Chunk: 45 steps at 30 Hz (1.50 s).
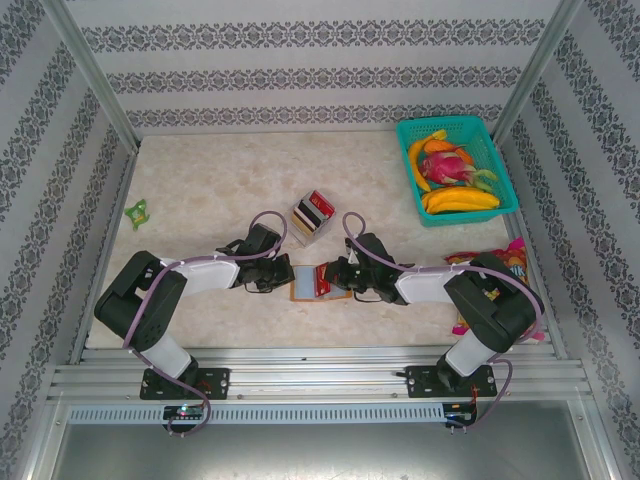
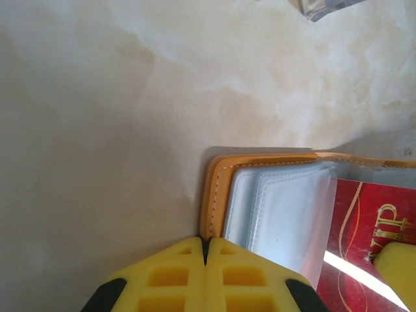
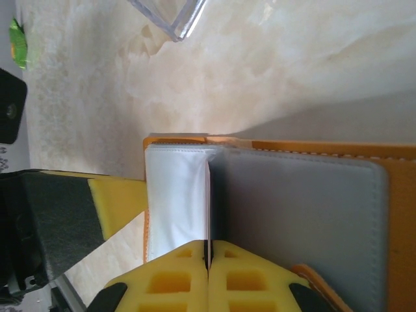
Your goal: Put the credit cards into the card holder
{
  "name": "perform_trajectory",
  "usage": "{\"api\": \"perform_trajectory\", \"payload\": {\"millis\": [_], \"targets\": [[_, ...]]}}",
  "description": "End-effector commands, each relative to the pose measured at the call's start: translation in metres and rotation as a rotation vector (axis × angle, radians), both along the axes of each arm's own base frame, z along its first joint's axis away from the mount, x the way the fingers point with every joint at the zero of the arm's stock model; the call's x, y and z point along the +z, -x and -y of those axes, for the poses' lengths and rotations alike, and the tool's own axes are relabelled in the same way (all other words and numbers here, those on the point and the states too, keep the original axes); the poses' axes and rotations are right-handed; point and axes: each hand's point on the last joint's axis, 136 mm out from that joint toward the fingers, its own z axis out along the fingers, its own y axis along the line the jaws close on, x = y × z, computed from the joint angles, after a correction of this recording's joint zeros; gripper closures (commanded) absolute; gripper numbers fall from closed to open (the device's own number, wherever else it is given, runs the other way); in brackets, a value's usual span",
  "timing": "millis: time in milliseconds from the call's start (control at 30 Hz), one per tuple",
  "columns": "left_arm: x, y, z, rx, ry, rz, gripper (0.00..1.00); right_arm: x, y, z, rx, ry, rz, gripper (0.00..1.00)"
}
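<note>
Left gripper [image 2: 206,250]: yellow fingers [image 2: 169,279] closed, the left edge of the card holder between them; tips sit at the orange stitched border of the card holder [image 2: 218,188].
Right gripper [image 3: 208,250]: yellow fingers [image 3: 250,279] likewise closed, the thin red card between them; tips sit at the line where the white sleeves [image 3: 175,201] meet the grey inner panel [image 3: 299,214].
Gripper spacing: the two grippers face each other across the holder, left gripper at its left side [image 1: 278,276], right gripper at its right side [image 1: 336,274].
Card holder [image 1: 303,290]: lies open and flat on the worktop [image 1: 220,180], close to the near edge, about midway between the left and right edges.
Red card [image 2: 377,221]: gold lettering, held tilted over the open holder by the right gripper; a clear sleeve [image 2: 286,221] overlaps its left edge. Whether it sits inside a slot cannot be told.
Clear box [image 1: 312,215]: stands just beyond the holder, toward the middle of the worktop, apart from it; cards [image 1: 320,206] stand in it, red and black visible.
Basket [image 1: 505,185]: green, at the far right corner, holding fruit [image 1: 455,170].
Package [image 1: 505,262]: colourful, at the right edge, beside the right arm.
Green item [image 1: 137,211]: small, near the left edge.
</note>
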Motion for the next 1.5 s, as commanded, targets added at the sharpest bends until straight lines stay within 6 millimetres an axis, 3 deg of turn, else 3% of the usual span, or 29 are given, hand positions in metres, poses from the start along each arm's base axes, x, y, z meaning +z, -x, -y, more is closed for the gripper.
{"api": "perform_trajectory", "payload": {"millis": [0, 200, 300, 633, 700, 800, 833, 1100, 1267, 1467], "targets": [[-0.022, 0.014, -0.007, 0.004, -0.063, -0.065, 1.00, 0.000, 0.016, -0.013, 0.056, -0.065, -0.025, 0.97], [-0.021, 0.014, -0.009, 0.021, -0.075, -0.069, 1.00, -0.007, 0.021, -0.001, 0.022, -0.084, -0.042, 0.98], [-0.022, 0.014, -0.009, 0.023, -0.070, -0.069, 1.00, -0.015, 0.023, -0.006, 0.049, -0.057, -0.064, 0.97], [-0.021, 0.017, -0.007, 0.028, -0.044, -0.071, 1.00, -0.023, -0.003, -0.014, -0.061, -0.053, -0.013, 0.96], [-0.020, 0.017, -0.007, 0.037, -0.036, -0.068, 1.00, -0.023, 0.001, -0.019, -0.031, -0.060, -0.029, 0.93], [-0.020, 0.017, -0.008, 0.042, -0.039, -0.063, 1.00, -0.025, 0.008, -0.019, -0.022, -0.028, -0.056, 0.78], [-0.020, 0.017, -0.009, 0.045, -0.043, -0.062, 1.00, -0.024, 0.010, -0.017, -0.018, -0.014, -0.056, 0.78], [-0.019, 0.015, -0.009, 0.040, -0.045, -0.055, 1.00, -0.016, 0.015, 0.015, 0.016, 0.234, -0.051, 0.68], [-0.018, 0.015, -0.008, 0.039, -0.038, -0.052, 1.00, -0.016, 0.018, 0.007, 0.062, 0.218, -0.072, 0.79], [-0.016, 0.014, -0.006, 0.032, -0.029, -0.046, 1.00, -0.012, 0.014, -0.016, 0.109, 0.180, -0.070, 0.91]]}}
